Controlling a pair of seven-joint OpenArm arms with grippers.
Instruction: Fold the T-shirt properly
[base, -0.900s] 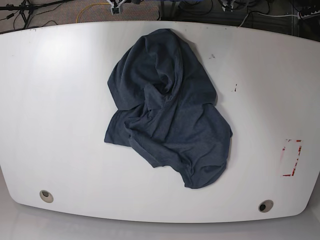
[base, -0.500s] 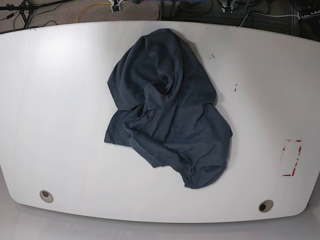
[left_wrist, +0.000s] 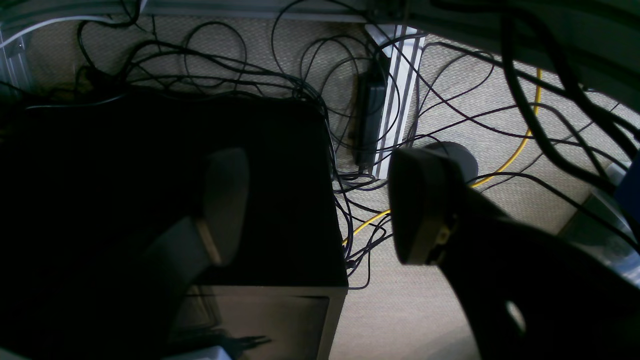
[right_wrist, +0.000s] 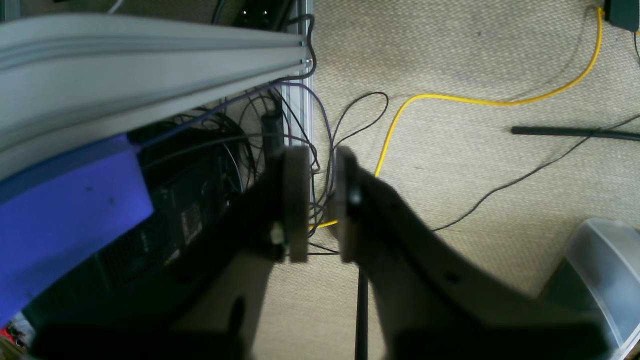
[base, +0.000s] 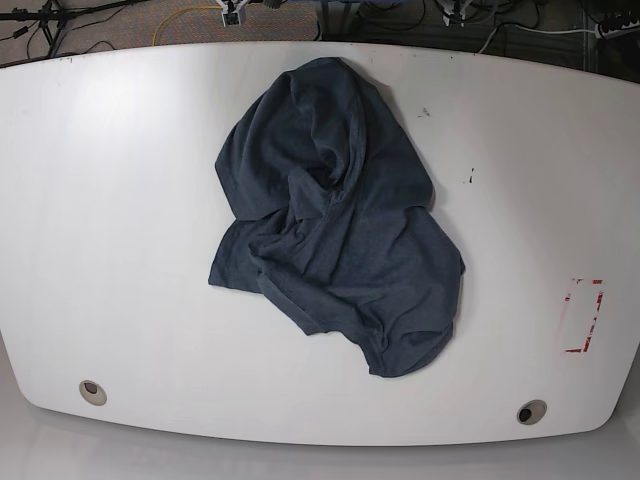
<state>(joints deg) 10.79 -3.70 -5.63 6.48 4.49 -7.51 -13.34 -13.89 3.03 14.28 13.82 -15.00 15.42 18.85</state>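
Note:
The T-shirt (base: 335, 220), dark navy-blue, lies crumpled in a heap in the middle of the white table (base: 120, 200), with one lobe reaching the far edge and another towards the front right. Only the tips of my grippers show in the base view, at its top edge. The left wrist view looks down at the floor behind the table; my left gripper (left_wrist: 320, 200) hangs there open, with nothing between its fingers. In the right wrist view my right gripper (right_wrist: 317, 200) also hangs over the carpet, its pads almost together with a thin gap and nothing held.
A red tape mark (base: 583, 315) sits at the table's right. Two cable holes (base: 92, 391) (base: 531, 411) lie near its front edge. Below the left gripper are a black box (left_wrist: 150, 190) and tangled cables. A metal rail (right_wrist: 125, 50), a yellow cable (right_wrist: 450, 100) and a clear bin (right_wrist: 600, 270) surround the right gripper.

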